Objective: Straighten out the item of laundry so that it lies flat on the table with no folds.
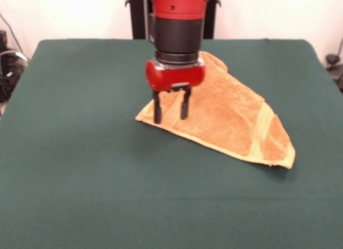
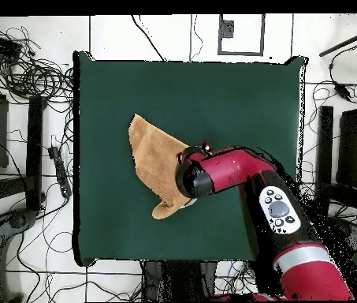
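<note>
The orange-tan towel point(image 1: 230, 117) lies folded into a rough triangle on the dark green table point(image 1: 80, 168), with a paler band near its right corner. In the overhead view the towel point(image 2: 154, 154) sits left of centre on the table point(image 2: 236, 95). My gripper point(image 1: 170, 110) points straight down over the towel's left corner. Its two black fingers point(image 1: 157, 109) stand apart, open, with the tips at or just above the cloth. Nothing is held. In the overhead view the arm's head hides the gripper point(image 2: 193, 177) and part of the towel.
The robot's pedestal point(image 1: 139, 15) stands at the table's far edge. Cables point(image 2: 24, 71) and equipment lie on the floor around the table. The red arm point(image 2: 291, 229) reaches in from the bottom right in the overhead view.
</note>
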`<state>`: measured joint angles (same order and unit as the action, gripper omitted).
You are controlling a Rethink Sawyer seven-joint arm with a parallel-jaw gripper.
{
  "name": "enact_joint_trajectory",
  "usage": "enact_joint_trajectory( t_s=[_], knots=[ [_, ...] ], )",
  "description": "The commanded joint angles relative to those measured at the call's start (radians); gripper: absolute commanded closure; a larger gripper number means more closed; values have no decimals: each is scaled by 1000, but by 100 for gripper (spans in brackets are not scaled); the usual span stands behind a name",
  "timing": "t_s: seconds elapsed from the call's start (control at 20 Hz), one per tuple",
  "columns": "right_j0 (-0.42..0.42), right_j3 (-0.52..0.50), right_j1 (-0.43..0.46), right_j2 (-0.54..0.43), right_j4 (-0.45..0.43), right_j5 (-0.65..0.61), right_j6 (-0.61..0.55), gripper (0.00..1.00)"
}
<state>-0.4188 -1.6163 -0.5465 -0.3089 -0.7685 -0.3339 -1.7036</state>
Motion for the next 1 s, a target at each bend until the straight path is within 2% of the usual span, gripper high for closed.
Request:
enact_joint_trajectory(
  t_s=[0.05, 0.3, 0.6, 1.0],
  knots=[
    [8, -86, 58, 43, 58, -197, -31, 0],
    [3, -89, 77, 53, 46, -228, -3, 0],
    [-31, -95, 143, 30, 53, -256, 38, 0],
    [-96, -106, 212, -48, 44, -190, 89, 0]
  ],
)
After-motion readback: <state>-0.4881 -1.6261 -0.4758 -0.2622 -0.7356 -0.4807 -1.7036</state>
